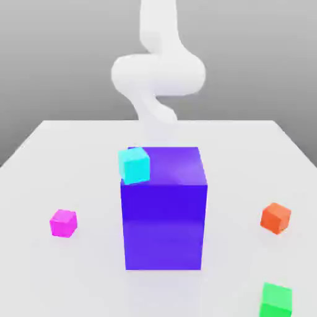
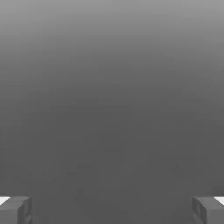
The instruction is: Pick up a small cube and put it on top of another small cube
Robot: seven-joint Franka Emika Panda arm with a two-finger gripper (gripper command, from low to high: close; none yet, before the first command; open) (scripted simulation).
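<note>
Arm w/ pincer (image 2: pixel 112 210) spread wide and empty, task not yet begun: pink cube (image 1: pixel 63 223) sits untouched near desk's (image 1: pixel 74 272) edge at exterior view's left, awaiting approach and grasp.

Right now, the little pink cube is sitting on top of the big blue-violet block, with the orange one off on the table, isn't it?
Not quite. The cube at the top of the big blue-violet block is cyan, seen at its upper corner on the exterior view's left. The small pink cube lies on the table, apart from the block. The orange cube is indeed on the table.
</note>
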